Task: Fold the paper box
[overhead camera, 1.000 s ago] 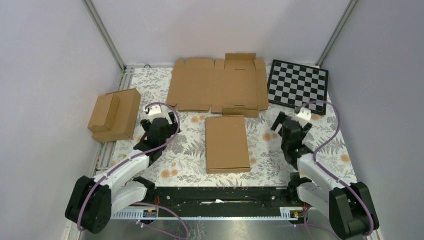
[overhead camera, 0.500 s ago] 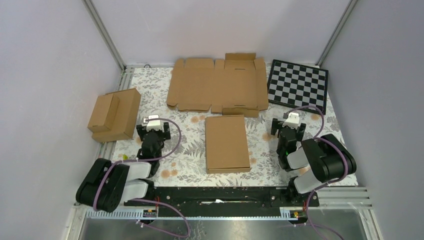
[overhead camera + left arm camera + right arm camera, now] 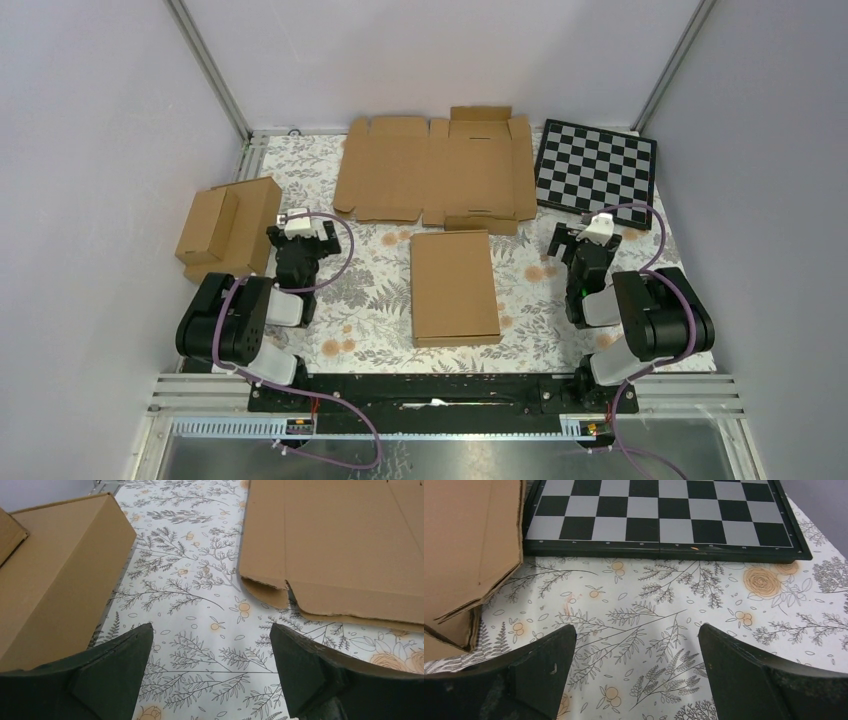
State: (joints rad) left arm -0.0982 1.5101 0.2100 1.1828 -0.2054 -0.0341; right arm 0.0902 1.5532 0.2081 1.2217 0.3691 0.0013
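Now check paper box [image 3: 455, 287], closed flat at centre of worktop [image 3: 380, 290], for gaps; leave left fingers [image 3: 115, 665] at its 9 o'clock, right fingers [image 3: 744, 675] at 3, spread wide, empty, off it.

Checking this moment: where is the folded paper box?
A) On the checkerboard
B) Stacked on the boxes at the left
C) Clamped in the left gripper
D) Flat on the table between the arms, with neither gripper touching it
D: the paper box lies flat on the table between the arms, while the left gripper and right gripper stand open and empty on either side of it.
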